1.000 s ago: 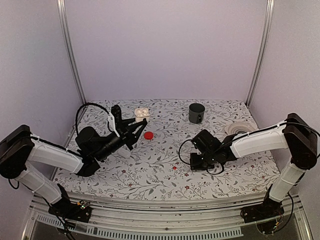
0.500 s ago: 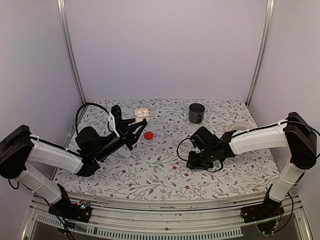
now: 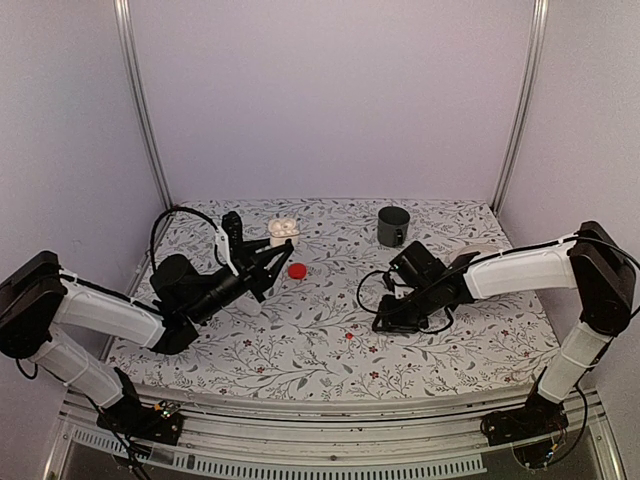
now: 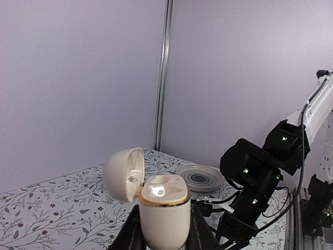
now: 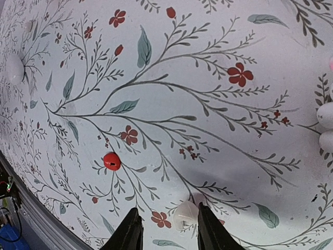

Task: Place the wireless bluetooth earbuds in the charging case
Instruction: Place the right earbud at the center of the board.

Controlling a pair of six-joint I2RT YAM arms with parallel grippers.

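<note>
Gaping cream-white charging case (image 4: 164, 216) (gold-rimmed)

Soft even light; bright glare inside the charging case (image 4: 162, 208).

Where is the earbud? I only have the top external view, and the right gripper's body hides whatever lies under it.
Observer: The right wrist view shows a white earbud lying on the floral tablecloth, between the parted fingers of the right gripper.
Operator: Is the charging case ready to take it?
Observer: In the left wrist view the charging case is clamped in the left gripper, with its lid standing open.
</note>
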